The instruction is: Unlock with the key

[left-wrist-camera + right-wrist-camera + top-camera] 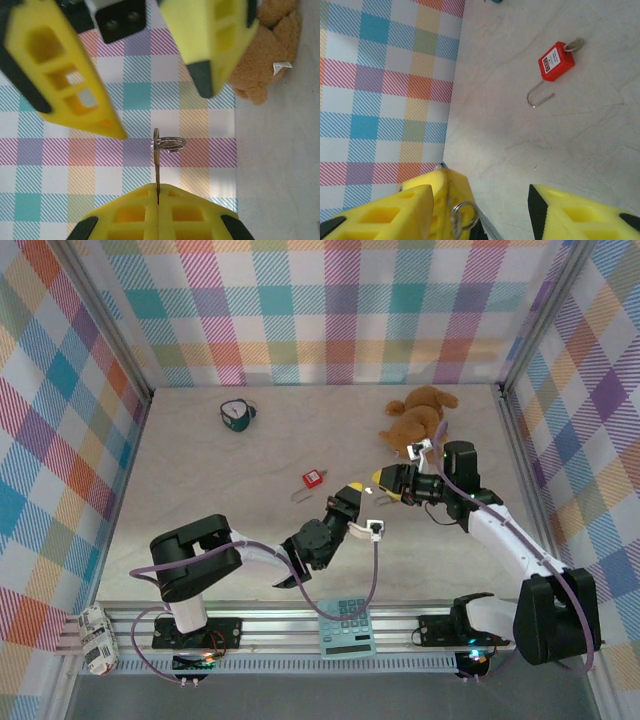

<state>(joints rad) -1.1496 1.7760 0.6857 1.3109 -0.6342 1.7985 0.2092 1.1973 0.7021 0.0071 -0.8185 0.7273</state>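
Fingers [125, 217] of the left gripper [158, 194], yellow ribbed plastic wedges with black edging, are pressed together and clamp the slim dull-metal key [157, 165] edge-on at their tips. Fingers of the right gripper [165, 114], of the same make, stand apart.

Surface: a pale, faintly marbled matt table [250, 540]. It is enclosed on three sides by walls [330, 310] of pastel plaid cloth set in aluminium framing.

The key is held clear of the table, its blade vertical in the left wrist view. A thin silver wire ring [170, 144] hangs at its free end. That end lies near the gap between the right gripper's spread fingers, closest to the tip on the left of that view and apparently short of contact with either.

A red square plastic-bodied padlock [556, 61] lies flat on the table, well apart from both grippers, its silver shackle swung open. A small grey metal piece sits at its far end, possibly another key; too small to tell. A brown plush teddy bear [418, 415] lies towards the far wall.
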